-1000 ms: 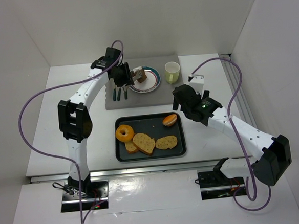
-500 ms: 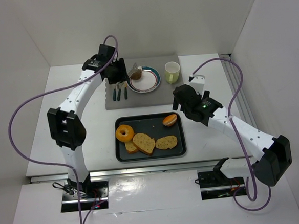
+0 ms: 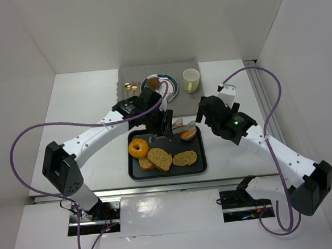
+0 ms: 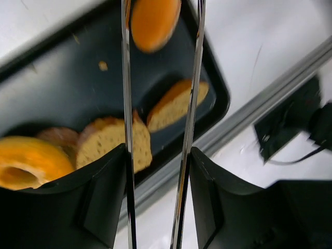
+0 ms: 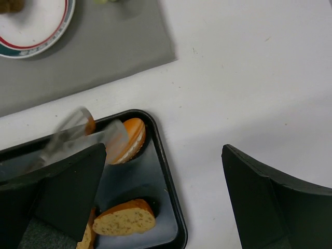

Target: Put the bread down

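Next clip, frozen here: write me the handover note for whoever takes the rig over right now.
Left gripper: shut on the tongs, whose open blades flank the bun; no squeeze on the bun visible.
Right gripper: open, empty, hovering near the tray's far right corner.
Things: muffin on the plate; bun, doughnut and bread slices on the tray.
Done: muffin is plated.
Left: the bun looks next, then probably the doughnut, each to be carried from the tray to the plate.
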`<state>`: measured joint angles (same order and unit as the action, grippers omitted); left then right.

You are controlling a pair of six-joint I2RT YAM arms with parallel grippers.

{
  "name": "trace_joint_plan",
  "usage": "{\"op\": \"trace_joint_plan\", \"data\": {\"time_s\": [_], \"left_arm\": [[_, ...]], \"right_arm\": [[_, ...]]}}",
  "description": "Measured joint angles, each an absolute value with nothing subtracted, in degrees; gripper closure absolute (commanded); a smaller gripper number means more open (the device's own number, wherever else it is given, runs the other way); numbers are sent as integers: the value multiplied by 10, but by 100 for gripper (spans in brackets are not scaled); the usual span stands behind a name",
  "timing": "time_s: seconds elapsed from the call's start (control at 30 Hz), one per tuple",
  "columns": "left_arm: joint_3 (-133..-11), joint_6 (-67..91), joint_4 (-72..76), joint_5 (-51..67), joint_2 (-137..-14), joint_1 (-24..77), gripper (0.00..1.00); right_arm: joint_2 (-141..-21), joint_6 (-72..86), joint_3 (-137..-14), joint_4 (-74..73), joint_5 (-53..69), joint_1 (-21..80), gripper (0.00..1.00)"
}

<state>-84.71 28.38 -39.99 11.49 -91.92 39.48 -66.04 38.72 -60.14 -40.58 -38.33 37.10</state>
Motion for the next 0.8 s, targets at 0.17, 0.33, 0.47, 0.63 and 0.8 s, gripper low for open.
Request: {"op": "trace_joint_plan", "data": {"time_s": [0.17,0.33,0.47,0.63,0.8], "left_arm": [[-813,264,-408,116,-936,422,37],[-841,230,-408,101,-963,437,37],[-874,213,-411,77,-994,456,37],[-883,208,-434,33,-1011,480,37],[-885,208,-455,3,-1015,492,50]], "right_arm": [[-613,387,-601,-409,-395,371,0],[-605,387,-601,-415,-399,371,0],[-605,387,-601,-419,-399,371,0],[-605,387,-601,-420,-399,371,0],[-606,387,-601,-420,-399,371,0]]}}
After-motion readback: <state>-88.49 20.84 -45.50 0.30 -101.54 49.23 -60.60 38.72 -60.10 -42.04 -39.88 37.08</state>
